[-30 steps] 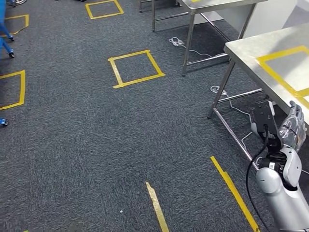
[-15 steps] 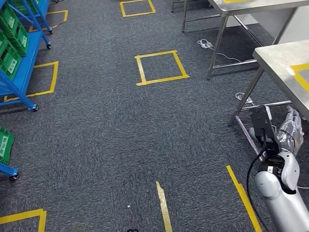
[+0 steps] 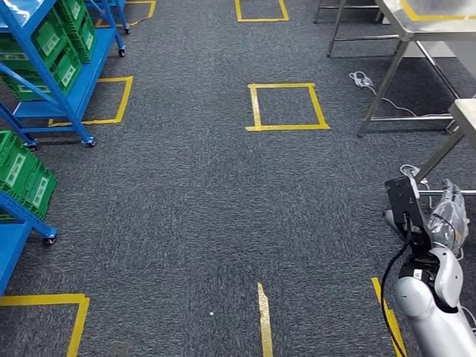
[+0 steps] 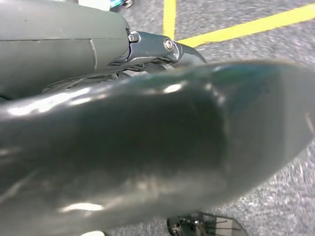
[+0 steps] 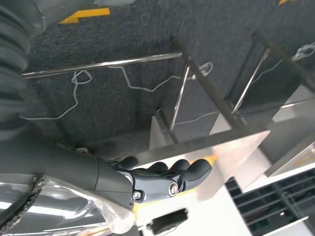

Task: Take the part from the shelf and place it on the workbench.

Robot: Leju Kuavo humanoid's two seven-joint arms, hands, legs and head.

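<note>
My right hand (image 3: 449,217) hangs low at the right of the head view and is empty, itself wrapped in clear crinkled plastic. In the right wrist view its dark fingers (image 5: 169,178) reach out past the plastic wrap (image 5: 111,216), with the steel workbench (image 5: 223,147) close beyond them. The workbench corner (image 3: 465,113) shows at the right edge of the head view. Blue shelves (image 3: 76,82) holding green bins (image 3: 59,56) stand at the far left. My left hand (image 4: 148,46) shows as a blurred grey piece against a dark shape; its fingers show only in part.
Grey carpet carries yellow tape squares (image 3: 286,106) and strips (image 3: 264,320). A second steel table (image 3: 426,26) stands at the back right, with white cables (image 3: 359,78) on the floor by its legs. A lower blue shelf with a green bin (image 3: 25,178) is near left.
The camera has swung to the left: the workbench has slid to the right edge and the blue shelves have come into view. My right hand stays empty.
</note>
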